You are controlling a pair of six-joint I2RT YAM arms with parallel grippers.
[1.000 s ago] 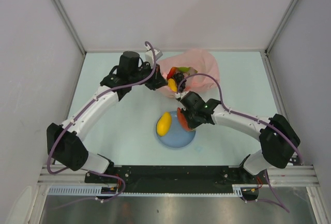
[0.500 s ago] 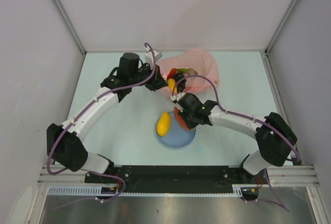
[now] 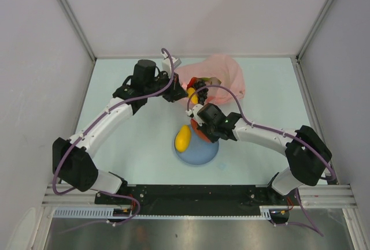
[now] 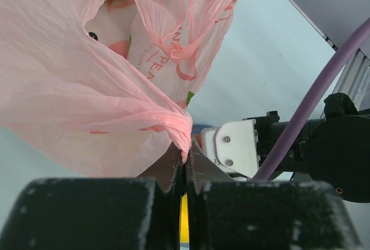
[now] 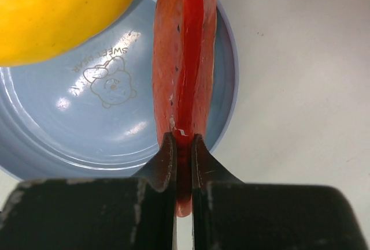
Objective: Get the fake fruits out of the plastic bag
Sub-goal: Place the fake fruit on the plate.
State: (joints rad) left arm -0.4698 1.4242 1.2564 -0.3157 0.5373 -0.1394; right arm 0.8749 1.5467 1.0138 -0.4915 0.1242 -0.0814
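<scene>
Now left gripper pinches fruit-filled pink bag, right gripper clamps red slice over plate holding yellow fruit

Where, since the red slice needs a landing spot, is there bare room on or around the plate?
The plate is bare between the yellow fruit and the red slice. The table left of it is bare too. It is crowded between plate and bag.

Light blue plate, perhaps bear-printed, pale table
</scene>
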